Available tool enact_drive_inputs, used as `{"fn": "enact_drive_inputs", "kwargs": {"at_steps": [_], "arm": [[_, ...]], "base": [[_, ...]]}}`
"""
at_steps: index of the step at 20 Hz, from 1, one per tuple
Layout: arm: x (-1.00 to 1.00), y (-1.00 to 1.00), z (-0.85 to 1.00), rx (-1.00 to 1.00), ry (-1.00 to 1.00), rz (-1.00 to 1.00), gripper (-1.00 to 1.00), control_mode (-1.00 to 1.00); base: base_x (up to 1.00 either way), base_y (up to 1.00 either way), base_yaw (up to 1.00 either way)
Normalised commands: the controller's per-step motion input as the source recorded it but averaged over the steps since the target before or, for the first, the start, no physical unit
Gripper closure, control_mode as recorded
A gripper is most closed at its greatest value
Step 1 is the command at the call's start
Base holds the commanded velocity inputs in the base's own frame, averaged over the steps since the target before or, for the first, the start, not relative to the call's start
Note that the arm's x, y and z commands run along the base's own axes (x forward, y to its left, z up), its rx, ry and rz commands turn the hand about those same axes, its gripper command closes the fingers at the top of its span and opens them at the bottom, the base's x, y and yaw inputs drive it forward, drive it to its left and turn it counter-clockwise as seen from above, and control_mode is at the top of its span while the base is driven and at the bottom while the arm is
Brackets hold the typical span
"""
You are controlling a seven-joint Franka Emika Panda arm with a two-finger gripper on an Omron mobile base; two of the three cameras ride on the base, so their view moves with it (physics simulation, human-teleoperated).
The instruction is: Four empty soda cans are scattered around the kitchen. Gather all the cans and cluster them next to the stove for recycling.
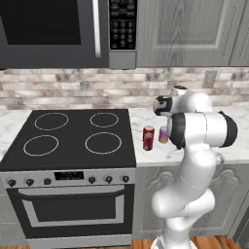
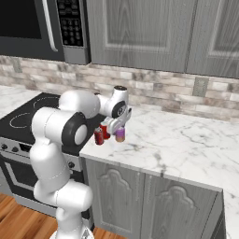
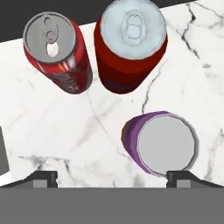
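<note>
The hand view showed the gripper (image 3: 112, 177) spread wide above two red cans (image 3: 59, 52) and a purple can (image 3: 161, 142); the left base view added the stove (image 1: 73, 136) at left.

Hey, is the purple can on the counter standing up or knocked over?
Upright. The hand view looks straight down on the purple can's round silver top, standing on the marble counter.

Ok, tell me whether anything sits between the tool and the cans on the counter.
Nothing visible does. The open tool hangs above the purple can, with two red cans standing upright beyond it on the marble counter beside the stove.
</note>
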Motion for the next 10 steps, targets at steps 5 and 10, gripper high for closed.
{"fn": "enact_drive_inputs", "kwargs": {"at_steps": [5,10], "arm": [[-0.39,0.0,0.02,0.0,0.02,0.0,-1.0,-1.0],[-0.24,0.0,0.16,0.0,0.0,0.0,-1.0,-1.0]], "base": [[0.0,0.0,0.0],[0.0,0.0,0.0]]}}
